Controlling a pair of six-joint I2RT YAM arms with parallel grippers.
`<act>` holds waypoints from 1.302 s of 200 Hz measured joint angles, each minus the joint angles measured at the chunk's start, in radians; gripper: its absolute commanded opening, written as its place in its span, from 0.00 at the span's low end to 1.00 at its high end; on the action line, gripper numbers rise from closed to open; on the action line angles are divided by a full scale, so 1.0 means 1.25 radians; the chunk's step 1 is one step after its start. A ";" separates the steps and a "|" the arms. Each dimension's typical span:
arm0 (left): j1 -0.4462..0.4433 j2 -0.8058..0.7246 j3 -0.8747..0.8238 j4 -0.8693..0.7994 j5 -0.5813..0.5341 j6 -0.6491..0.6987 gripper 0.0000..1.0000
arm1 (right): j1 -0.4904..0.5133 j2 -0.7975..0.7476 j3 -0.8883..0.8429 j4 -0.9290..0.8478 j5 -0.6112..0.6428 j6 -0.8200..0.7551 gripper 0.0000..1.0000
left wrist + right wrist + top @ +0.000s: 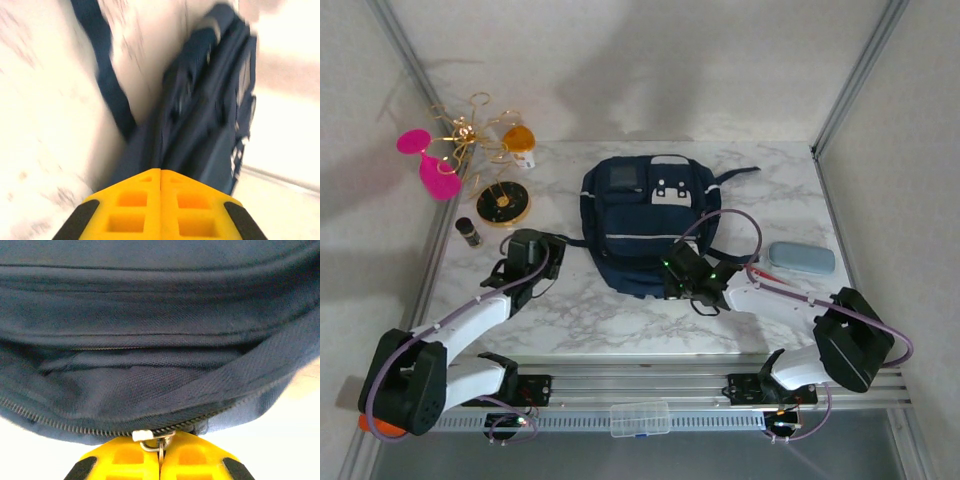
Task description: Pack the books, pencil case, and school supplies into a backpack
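The navy backpack lies flat mid-table, its near edge toward the arms. My right gripper sits at that near edge. In the right wrist view it is shut on the metal zipper pull of the backpack's zip. My left gripper is at the bag's left side by a dark strap. Its yellow jaws are pressed together with nothing showing between them, tips clear of the backpack fabric. The pale grey-blue pencil case lies right of the bag. The books are out of view. A thin red sliver shows beside the right forearm; I cannot tell what it is.
At the back left stand a gold wire stand with pink discs, an orange bottle, a round black-and-gold disc and a small dark bottle. A clear plastic box rests on the front rail. Metal frame posts border the table.
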 measured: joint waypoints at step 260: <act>-0.395 0.324 0.053 0.263 -0.114 -0.289 0.50 | 0.061 0.117 0.150 -0.037 -0.063 -0.104 0.00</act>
